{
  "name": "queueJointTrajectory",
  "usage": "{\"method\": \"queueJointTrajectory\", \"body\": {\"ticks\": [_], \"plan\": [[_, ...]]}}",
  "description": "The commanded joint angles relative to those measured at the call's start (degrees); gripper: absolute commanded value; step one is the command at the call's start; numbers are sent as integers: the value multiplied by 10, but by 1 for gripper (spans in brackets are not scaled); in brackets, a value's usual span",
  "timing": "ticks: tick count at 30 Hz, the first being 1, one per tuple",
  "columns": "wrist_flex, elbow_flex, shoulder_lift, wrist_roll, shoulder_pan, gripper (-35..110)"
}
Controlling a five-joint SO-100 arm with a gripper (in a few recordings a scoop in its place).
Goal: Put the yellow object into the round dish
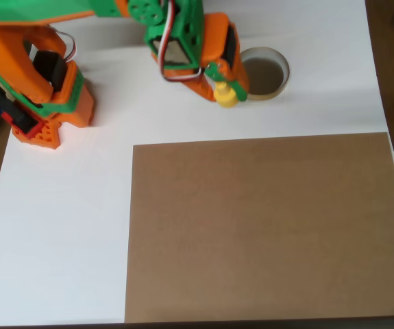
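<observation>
Clenching the small yellow plastic knobbed piece [225,94], the orange and green tool [223,83] sits in the upper middle of the overhead view, just left of the shallow tan-rimmed round dish [281,86], apparently carrying it toward the dish above the white desk [59,233].

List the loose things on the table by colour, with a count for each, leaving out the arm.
Yellow: 1, the yellow object, held in the gripper at the dish's left rim.
Tan-rimmed, dark inside: 1, the round dish.
Brown: 1, the flat cardboard sheet.
Total: 3
</observation>
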Motion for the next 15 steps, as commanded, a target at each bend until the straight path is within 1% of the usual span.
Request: {"method": "queueJointTrajectory", "body": {"ticks": [1, 15], "plan": [[9, -41, 2, -4, -41, 0], [30, -121, -91, -25, -134, 0]]}}
